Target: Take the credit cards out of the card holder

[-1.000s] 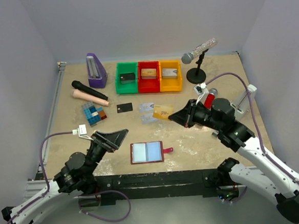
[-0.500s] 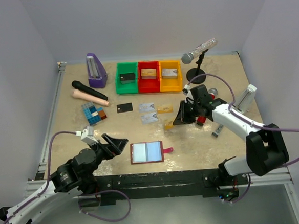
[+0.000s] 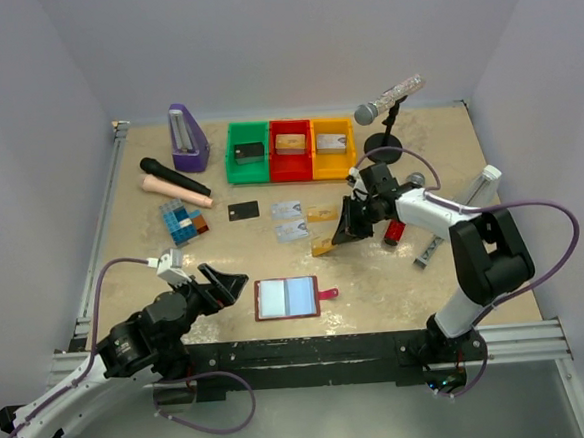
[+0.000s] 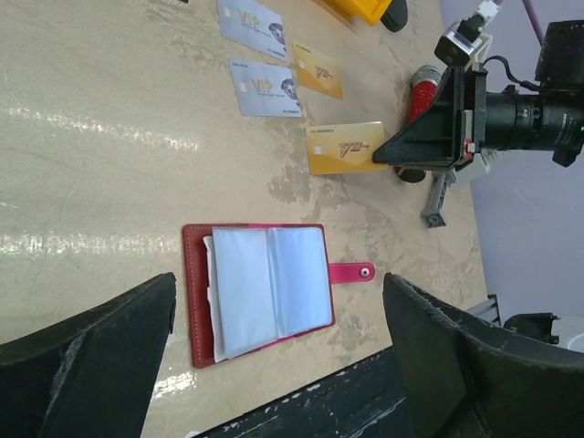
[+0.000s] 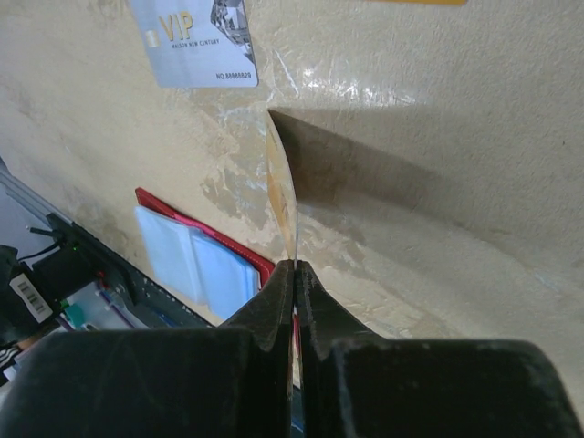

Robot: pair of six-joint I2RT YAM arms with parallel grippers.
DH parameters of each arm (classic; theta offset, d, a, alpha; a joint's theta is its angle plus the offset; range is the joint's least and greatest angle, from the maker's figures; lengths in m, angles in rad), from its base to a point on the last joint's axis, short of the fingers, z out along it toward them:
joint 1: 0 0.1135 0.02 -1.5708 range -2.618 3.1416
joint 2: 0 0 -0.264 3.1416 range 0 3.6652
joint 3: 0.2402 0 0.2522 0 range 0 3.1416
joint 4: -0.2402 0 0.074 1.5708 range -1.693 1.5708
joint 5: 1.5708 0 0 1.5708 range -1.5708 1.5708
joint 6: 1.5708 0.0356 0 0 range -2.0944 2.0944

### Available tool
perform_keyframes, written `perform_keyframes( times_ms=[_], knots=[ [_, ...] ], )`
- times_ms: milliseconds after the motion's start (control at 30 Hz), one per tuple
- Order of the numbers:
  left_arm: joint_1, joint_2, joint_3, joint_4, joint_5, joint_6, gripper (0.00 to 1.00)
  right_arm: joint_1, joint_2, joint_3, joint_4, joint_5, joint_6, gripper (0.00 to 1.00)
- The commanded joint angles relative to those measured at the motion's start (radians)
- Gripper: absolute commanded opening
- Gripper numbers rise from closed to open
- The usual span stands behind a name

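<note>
The dark-red card holder [image 3: 308, 310] lies open near the front edge, pale pockets up, snap tab [image 3: 327, 294] to the right; it also shows as the card holder [image 4: 196, 301] and the card holder [image 5: 151, 205]. On the table beyond it lie a black card [image 3: 243, 210], two silver cards [image 3: 288, 220] and a gold card [image 3: 321, 214]. My right gripper [image 3: 345, 230] is shut on another gold card [image 5: 281, 196], held on edge just above the table. My left gripper [image 3: 228, 283] is open, left of the holder, holding nothing.
Green [image 3: 248, 152], red [image 3: 290, 149] and yellow [image 3: 333, 148] bins stand at the back with cards inside. A microphone on a stand [image 3: 389, 102] is at back right, and a red microphone [image 3: 395, 232] lies beside my right gripper. A black microphone [image 3: 174, 177], a purple metronome [image 3: 188, 136] and a tile block [image 3: 184, 224] sit at left.
My right gripper kept hold of the gold card and moved it slightly nearer the front while it turned and came down close to the table. My left gripper drew back and lowered a little.
</note>
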State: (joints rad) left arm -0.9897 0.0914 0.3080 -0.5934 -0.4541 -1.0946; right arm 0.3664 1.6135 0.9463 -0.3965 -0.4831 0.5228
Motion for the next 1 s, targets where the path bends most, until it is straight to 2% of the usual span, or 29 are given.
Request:
perform_keyframes(
  times_ms=[0,367,667,967],
  knots=[
    [-0.001,0.014,0.016,0.027,-0.009,0.036,1.00,-0.006,0.023,0.069,0.012,-0.008,-0.035,0.00],
    [-0.001,0.053,0.009,0.035,-0.024,0.048,1.00,-0.041,0.111,0.127,-0.019,0.001,-0.064,0.00],
    [-0.001,0.090,0.011,0.049,-0.031,0.062,1.00,-0.055,0.125,0.147,-0.027,0.015,-0.063,0.24],
    [-0.001,0.082,0.013,0.024,-0.055,0.073,1.00,-0.066,0.017,0.072,-0.025,0.153,-0.040,0.38]
  ],
)
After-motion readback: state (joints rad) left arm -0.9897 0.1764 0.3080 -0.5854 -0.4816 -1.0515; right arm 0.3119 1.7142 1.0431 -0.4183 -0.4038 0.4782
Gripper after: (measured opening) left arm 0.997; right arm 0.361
